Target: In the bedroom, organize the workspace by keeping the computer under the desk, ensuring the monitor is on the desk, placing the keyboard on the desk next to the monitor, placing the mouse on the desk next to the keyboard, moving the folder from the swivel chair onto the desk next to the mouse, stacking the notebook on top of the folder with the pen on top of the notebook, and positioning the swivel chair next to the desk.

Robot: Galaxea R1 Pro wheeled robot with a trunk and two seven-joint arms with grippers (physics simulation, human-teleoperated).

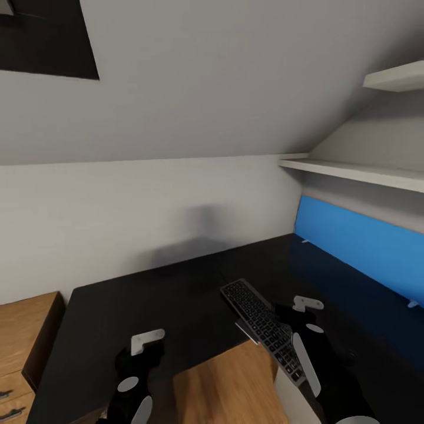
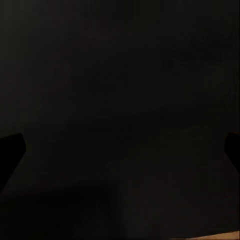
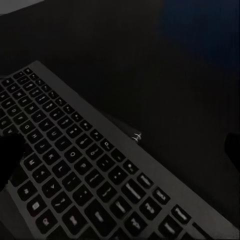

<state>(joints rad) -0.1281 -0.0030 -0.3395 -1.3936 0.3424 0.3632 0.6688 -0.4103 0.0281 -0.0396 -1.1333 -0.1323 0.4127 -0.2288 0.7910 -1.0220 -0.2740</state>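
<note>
The glossy black desk (image 1: 153, 300) fills the lower half of the head view, in an L around a patch of wood floor. The keyboard (image 1: 262, 327), black keys in a dark grey frame, lies slantwise at the desk's inner corner, its near end reaching past the edge. My right gripper (image 1: 294, 318) hovers open just over its near half. In the right wrist view one finger (image 3: 10, 157) overlaps the keys of the keyboard (image 3: 85, 170). My left gripper (image 1: 146, 352) is open above bare desk (image 2: 120, 100). A light grey-white box (image 1: 288, 403), probably the computer, shows below the keyboard's near end.
A light wooden dresser (image 1: 26, 335) stands against the desk's left end. A blue wall panel (image 1: 365, 247) runs along the desk's right back edge, with white shelves (image 1: 353, 171) above it under the sloped ceiling. Wood floor (image 1: 224, 383) shows in the desk's nook.
</note>
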